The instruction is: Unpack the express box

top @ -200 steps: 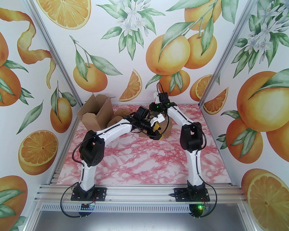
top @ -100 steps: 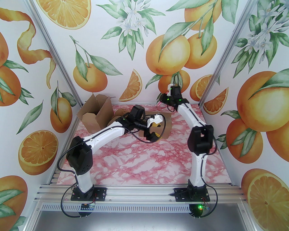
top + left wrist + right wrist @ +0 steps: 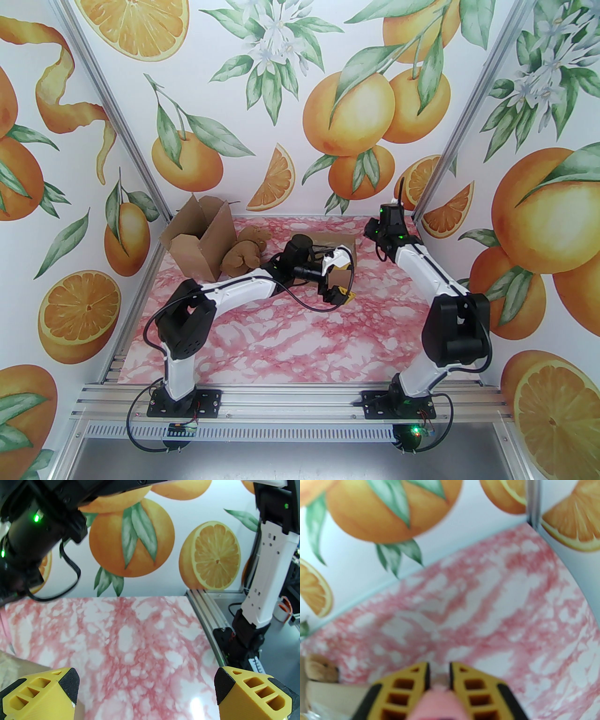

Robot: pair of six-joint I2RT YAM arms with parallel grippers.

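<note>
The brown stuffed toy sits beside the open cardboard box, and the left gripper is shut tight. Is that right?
Not quite: the left gripper is open, its yellow fingers wide apart, as the left wrist view shows. The brown stuffed toy does sit beside the open cardboard box.

Bench (image 3: 300,337): pink-and-white marble veining.
Walls (image 3: 290,70): white, printed with whole oranges, cut orange slices, green leaves and white blossom.
Box (image 3: 201,248): plain brown cardboard. A second cardboard piece (image 3: 341,280), same brown, lies to its right.
Toy (image 3: 243,253): tan-brown plush.
Arms (image 3: 243,286): white shells, black joints, black cables, small green lights (image 3: 413,429).
Left fingers (image 3: 253,691): yellow, with black textured pads on the inner faces.
Right fingers (image 3: 403,691): same yellow, black edging, with a blurred pink object (image 3: 438,705) between them.
Frame rails (image 3: 281,398): bare silver metal.
</note>
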